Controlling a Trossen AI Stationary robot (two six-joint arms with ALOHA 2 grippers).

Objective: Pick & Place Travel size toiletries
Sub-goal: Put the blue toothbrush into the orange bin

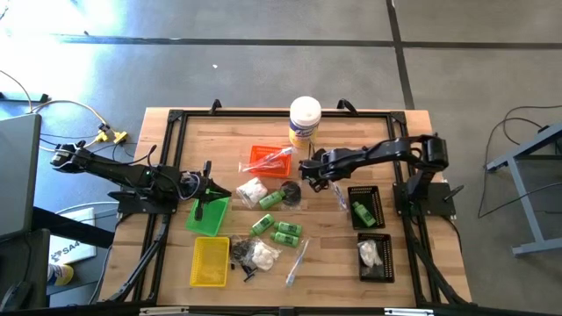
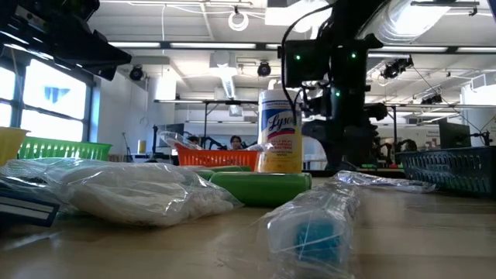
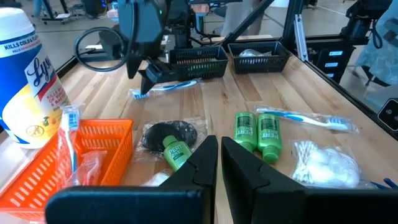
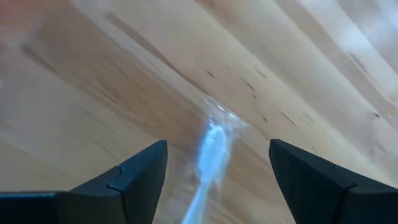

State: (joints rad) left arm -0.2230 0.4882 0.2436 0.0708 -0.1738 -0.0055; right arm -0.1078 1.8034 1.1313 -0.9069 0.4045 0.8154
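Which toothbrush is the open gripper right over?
The wrapped blue toothbrush lying on bare wood beside the black trays, between the right gripper's spread fingers. The other loose one lies farther off, near the table's front.

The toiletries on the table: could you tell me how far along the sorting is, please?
Done: a green bottle and a white fluffy bag lie in the black trays. In hand: the right claw is open over a wrapped toothbrush. Left: loose green bottles, another toothbrush and bags mid-table. The left claw waits shut.

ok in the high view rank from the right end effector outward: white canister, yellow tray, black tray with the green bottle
From the right end effector:
1. Black tray with the green bottle, just to its right, nearer the front.
2. White canister, at the back edge. Close to 1.
3. Yellow tray, front left.
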